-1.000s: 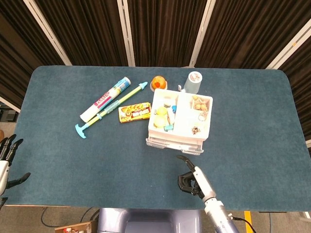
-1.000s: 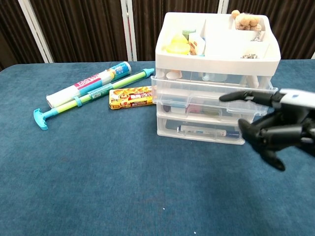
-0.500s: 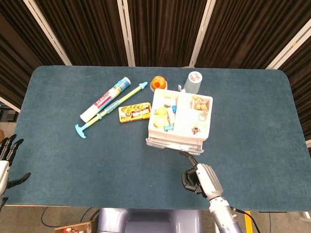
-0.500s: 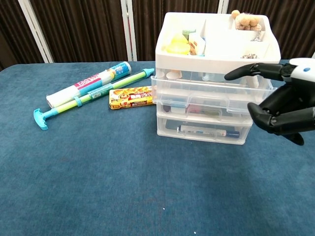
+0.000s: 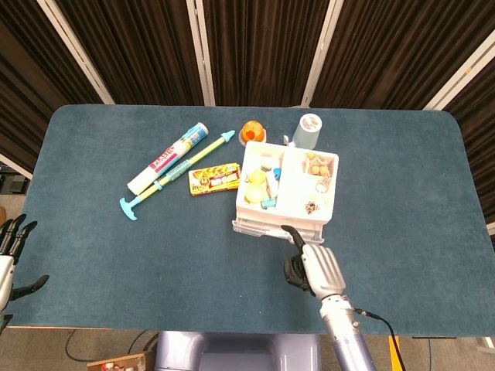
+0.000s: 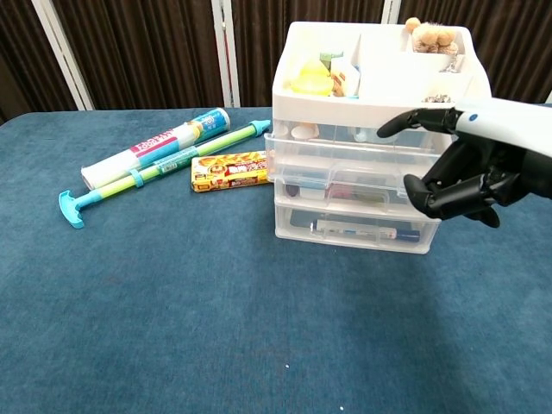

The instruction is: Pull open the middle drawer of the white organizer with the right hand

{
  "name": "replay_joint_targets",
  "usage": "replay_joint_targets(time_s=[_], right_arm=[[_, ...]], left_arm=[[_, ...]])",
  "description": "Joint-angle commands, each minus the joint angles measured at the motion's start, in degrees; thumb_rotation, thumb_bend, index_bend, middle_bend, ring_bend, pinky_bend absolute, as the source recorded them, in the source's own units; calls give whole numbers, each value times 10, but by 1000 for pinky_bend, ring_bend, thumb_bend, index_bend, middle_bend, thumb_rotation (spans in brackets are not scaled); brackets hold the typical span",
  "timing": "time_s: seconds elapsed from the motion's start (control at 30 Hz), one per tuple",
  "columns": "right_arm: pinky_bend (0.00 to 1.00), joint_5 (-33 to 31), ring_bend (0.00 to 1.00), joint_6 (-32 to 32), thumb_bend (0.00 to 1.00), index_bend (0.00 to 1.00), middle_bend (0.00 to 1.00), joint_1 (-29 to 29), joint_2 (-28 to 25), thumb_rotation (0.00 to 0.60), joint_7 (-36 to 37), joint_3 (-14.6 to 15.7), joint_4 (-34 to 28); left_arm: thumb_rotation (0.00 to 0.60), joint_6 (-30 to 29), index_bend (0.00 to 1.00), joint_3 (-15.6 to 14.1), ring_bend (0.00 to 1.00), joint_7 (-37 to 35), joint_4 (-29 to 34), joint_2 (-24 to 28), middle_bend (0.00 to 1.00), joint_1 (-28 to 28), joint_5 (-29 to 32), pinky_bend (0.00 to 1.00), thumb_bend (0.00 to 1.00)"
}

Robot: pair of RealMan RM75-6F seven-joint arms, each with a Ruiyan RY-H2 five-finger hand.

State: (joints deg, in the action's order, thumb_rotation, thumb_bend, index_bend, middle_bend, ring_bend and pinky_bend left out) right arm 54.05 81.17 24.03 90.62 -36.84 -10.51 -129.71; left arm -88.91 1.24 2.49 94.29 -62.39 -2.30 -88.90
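the white organizer point(image 6: 362, 164) stands right of table centre, its middle drawer point(image 6: 345, 183) flush with the stack. the right hand point(image 6: 466, 172) sits just before the drawers on their right side, fingers curled, one finger stretched toward the upper drawer front; contact with the drawer cannot be confirmed, and nothing shows in its grasp. its wrist is cut off by the chest view's edge. the left hand point(image 5: 11, 239) shows only partly at the head view's left edge, fingers spread, holding nothing.
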Motion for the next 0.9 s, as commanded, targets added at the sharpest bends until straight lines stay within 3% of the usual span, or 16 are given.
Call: replay_joint_targets(time_s=[0.03,0.4,0.9], right_arm=[[783,-31,810,4,620,128,917,12,5,600,-12,-14,-1],[809,-74,827,16,679,245,936,33,12,600,-24,-32,6],[810,-38,829,29,694,288,939,28,6,600,-19,14,-23]], left_arm=[[600,1,93,-1,8,0,1,0,10,0,-1,162,34],[600,3,93,0,7,0,1,0,10,-1,1,162,33],[600,3,95,0,7,-1,1,1,11,-2,1,163,32]])
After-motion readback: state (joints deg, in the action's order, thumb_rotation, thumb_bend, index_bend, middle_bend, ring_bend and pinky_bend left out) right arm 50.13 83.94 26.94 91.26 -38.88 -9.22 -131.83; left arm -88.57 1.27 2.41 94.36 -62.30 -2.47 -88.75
